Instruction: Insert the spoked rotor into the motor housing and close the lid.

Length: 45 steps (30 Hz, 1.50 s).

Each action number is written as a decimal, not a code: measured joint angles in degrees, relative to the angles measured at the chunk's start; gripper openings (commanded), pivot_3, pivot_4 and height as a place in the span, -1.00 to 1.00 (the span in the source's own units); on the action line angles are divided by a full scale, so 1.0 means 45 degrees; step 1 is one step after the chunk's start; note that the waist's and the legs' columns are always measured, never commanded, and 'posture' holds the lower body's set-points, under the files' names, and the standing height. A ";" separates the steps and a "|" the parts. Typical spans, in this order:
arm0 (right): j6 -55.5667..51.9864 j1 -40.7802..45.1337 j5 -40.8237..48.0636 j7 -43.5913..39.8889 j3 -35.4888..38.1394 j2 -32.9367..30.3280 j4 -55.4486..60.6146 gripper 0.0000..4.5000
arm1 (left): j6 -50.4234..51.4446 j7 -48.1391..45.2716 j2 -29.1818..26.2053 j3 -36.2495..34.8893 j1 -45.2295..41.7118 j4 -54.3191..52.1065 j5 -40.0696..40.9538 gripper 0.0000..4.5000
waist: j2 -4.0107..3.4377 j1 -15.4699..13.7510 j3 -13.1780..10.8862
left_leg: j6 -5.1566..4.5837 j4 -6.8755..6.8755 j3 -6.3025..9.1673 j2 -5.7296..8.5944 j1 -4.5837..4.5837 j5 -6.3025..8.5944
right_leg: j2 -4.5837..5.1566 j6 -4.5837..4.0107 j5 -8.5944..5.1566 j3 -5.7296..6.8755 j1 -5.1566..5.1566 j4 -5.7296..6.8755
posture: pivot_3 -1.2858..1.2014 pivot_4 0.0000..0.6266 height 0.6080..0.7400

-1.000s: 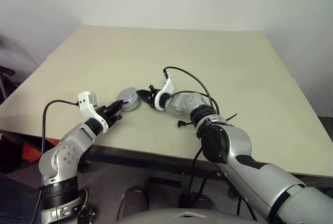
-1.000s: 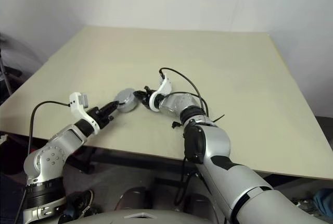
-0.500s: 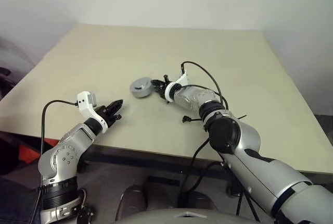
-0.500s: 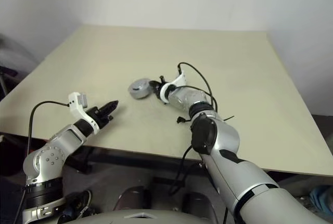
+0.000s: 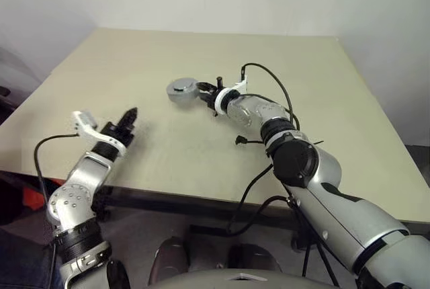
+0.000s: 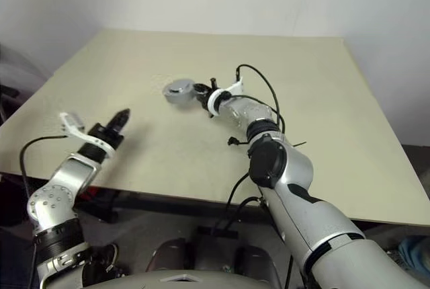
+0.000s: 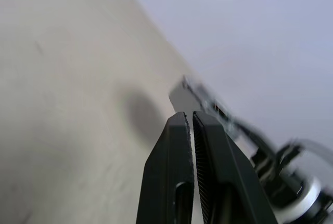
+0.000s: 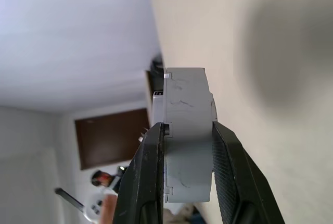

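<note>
The motor housing [image 5: 182, 91], a short round silver-grey metal cup left of centre in the head view, hangs above the pale beige surface [image 5: 201, 154], pinched across its wall by the right hand [image 5: 201, 92], probably for carrying, while the left hand [image 5: 129, 115] at lower left is closed and empty.

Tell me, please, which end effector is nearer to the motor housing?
The right. The right end effector is clamped on the motor housing, holding it above the table. The left end effector is shut and empty, well apart near the table's front-left edge.
</note>
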<state>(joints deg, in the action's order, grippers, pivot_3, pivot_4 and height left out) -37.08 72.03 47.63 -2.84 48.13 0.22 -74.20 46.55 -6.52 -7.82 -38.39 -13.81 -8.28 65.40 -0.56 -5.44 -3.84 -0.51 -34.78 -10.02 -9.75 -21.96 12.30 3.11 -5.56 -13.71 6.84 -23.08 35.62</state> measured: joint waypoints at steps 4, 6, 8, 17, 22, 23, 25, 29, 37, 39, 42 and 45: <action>-0.0066 0.0276 0.0339 0.0099 0.0212 -0.0300 0.0034 -0.53 | -0.0241 0.0413 -0.0211 -0.0478 0.0078 0.0377 0.0894 -0.50 | 0.0010 -0.0005 -0.0006 | 0.0002 -0.0037 0.0001 -0.0007 -0.0001 0.0000 | -0.0001 -0.0006 -0.0005 0.0000 0.0002 0.0021 | 0.03 -1.00 1.00; -0.0250 0.0390 0.0483 0.0105 0.0257 -0.0303 0.0052 -0.53 | -0.0280 0.0487 -0.0225 -0.0423 0.0102 0.0463 0.1140 -0.21 | 0.0010 -0.0011 -0.0006 | 0.0002 -0.0045 0.0002 -0.0009 -0.0001 0.0000 | -0.0001 -0.0003 -0.0004 0.0000 0.0004 0.0025 | 0.03 -1.00 1.00; -0.0534 0.0499 0.0586 0.0107 0.0256 -0.0236 0.0074 -0.53 | -0.0322 0.0649 -0.0215 -0.0320 0.0098 0.0659 0.1389 0.08 | 0.0010 -0.0012 -0.0006 | 0.0001 -0.0051 0.0002 -0.0010 -0.0002 0.0000 | -0.0001 0.0014 0.0006 0.0000 0.0004 0.0030 | 0.03 -1.00 1.00; -0.2038 0.0592 0.0928 0.0141 0.0135 -0.0087 0.0455 -0.53 | -0.0177 0.2237 -0.0004 -0.0317 -0.0356 0.1500 0.5071 0.65 | 0.0012 -0.0071 -0.0007 | 0.0003 -0.0064 0.0004 -0.0014 -0.0016 0.0002 | -0.0004 0.0020 0.0012 0.0000 0.0002 0.0034 | 0.03 -1.00 1.00; -0.3610 0.0464 0.1053 0.0364 -0.0072 0.0113 0.1413 -0.53 | -0.0212 0.2622 -0.0013 -0.0058 -0.0567 0.1851 0.6864 0.65 | 0.0013 -0.0107 -0.0006 | 0.0008 -0.0064 0.0006 -0.0015 -0.0015 -0.0001 | -0.0006 0.0027 0.0015 0.0000 0.0002 0.0036 | 0.03 -1.00 1.00; -0.3949 0.0367 0.1125 0.0460 -0.0115 0.0195 0.1732 -0.53 | -0.0243 0.2662 -0.0014 0.0047 -0.0713 0.1998 0.7193 0.65 | 0.0014 -0.0112 -0.0006 | 0.0011 -0.0064 0.0007 -0.0015 -0.0014 -0.0003 | -0.0006 0.0029 0.0016 0.0000 0.0003 0.0037 | 0.03 -1.00 1.00; -0.4445 0.0129 0.1273 0.0638 -0.0148 0.0389 0.2208 -0.53 | -0.0298 0.2705 -0.0016 0.0212 -0.0943 0.2196 0.7560 0.65 | 0.0014 -0.0125 -0.0006 | 0.0018 -0.0064 0.0008 -0.0014 -0.0012 -0.0006 | -0.0006 0.0036 0.0018 -0.0001 0.0005 0.0037 | 0.03 -1.00 1.00; -0.5248 -0.0489 0.1439 0.1073 -0.0303 0.0658 0.3017 -0.53 | -0.0405 0.2769 -0.0018 0.0563 -0.1190 0.2498 0.7987 0.65 | 0.0015 -0.0144 -0.0006 | 0.0029 -0.0064 0.0013 -0.0011 -0.0011 -0.0012 | -0.0006 0.0051 0.0026 0.0000 0.0010 0.0036 | 0.03 -1.00 1.00; -0.6676 -0.1298 0.2010 0.1843 -0.0473 0.1438 0.5051 -0.53 | -0.0511 0.2829 -0.0278 0.1243 -0.1748 0.3506 0.7952 0.65 | 0.0016 -0.0155 -0.0005 | 0.0067 -0.0060 0.0041 -0.0010 -0.0010 -0.0034 | -0.0020 0.0097 0.0019 -0.0001 0.0010 0.0037 | 0.03 -1.00 1.00; -0.6764 -0.1298 0.2192 0.1985 -0.0473 0.1566 0.5357 -0.53 | -0.0502 0.2828 -0.0279 0.1442 -0.1775 0.3611 0.7911 0.65 | 0.0017 -0.0154 -0.0004 | 0.0071 -0.0059 0.0042 -0.0008 -0.0005 -0.0036 | -0.0020 0.0143 -0.0001 -0.0002 0.0018 0.0036 | 0.03 -1.00 1.00; -0.6825 -0.1332 0.2420 0.2219 -0.0488 0.1639 0.5643 -0.53 | -0.0508 0.2795 -0.0302 0.1608 -0.1783 0.3658 0.7834 0.65 | 0.0018 -0.0143 -0.0004 | 0.0079 -0.0059 0.0045 -0.0007 -0.0001 -0.0040 | -0.0020 0.0157 -0.0003 -0.0004 0.0021 0.0036 | 0.03 -1.00 1.00; -0.6810 -0.1388 0.2473 0.2326 -0.0514 0.1639 0.5730 -0.53 | -0.0506 0.2738 -0.0383 0.1667 -0.1784 0.3695 0.7718 0.65 | 0.0018 -0.0130 -0.0004 | 0.0091 -0.0056 0.0046 -0.0006 0.0001 -0.0047 | -0.0020 0.0162 -0.0003 -0.0004 0.0021 0.0037 | 0.03 -1.00 1.00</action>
<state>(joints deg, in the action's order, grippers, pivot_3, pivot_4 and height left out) -67.72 65.78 58.76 7.62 45.81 7.60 -48.41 44.28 5.80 -9.54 -30.89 -21.84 8.35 100.14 -0.48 -6.02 -3.85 -0.10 -35.04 -9.82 -9.77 -21.96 12.09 3.02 -4.83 -13.72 6.82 -22.98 35.79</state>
